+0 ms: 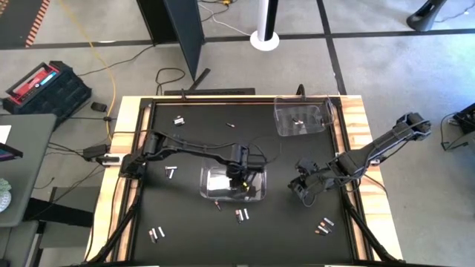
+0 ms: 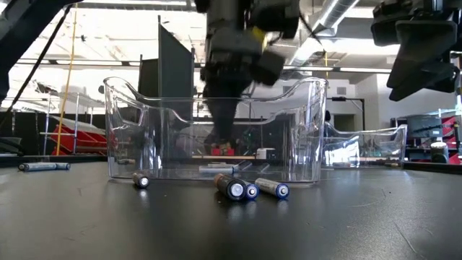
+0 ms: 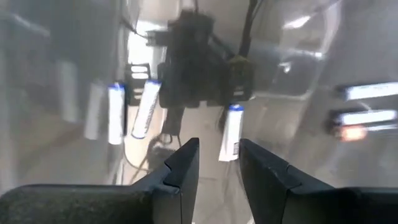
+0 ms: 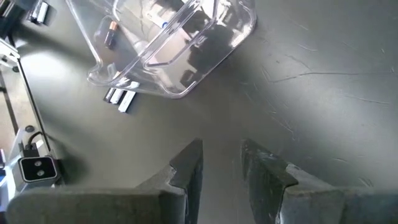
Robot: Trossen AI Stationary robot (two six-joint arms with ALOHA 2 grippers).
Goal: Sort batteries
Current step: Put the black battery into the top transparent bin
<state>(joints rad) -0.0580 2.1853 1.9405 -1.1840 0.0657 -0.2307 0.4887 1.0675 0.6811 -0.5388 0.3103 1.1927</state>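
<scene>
A clear bin (image 1: pixel 256 194) stands at the table's middle, with silvery-white batteries (image 3: pixel 231 134) lying on its floor. My left gripper (image 1: pixel 237 176) reaches down into this bin from above; it also shows in the low view (image 2: pixel 220 126). Its fingers (image 3: pixel 217 152) are a little apart with nothing between them. My right gripper (image 1: pixel 304 187) hovers over the bare mat to the right of the bin, open and empty (image 4: pixel 221 155). Loose batteries (image 1: pixel 241 215) lie on the mat near the bin's front, also seen in the low view (image 2: pixel 234 189).
A second clear bin (image 1: pixel 300 117) with a few batteries stands at the far right. More batteries lie scattered on the mat: far left (image 1: pixel 178 119), left (image 1: pixel 171 172), near left (image 1: pixel 156 233) and near right (image 1: pixel 324 225). Wooden rails edge the table.
</scene>
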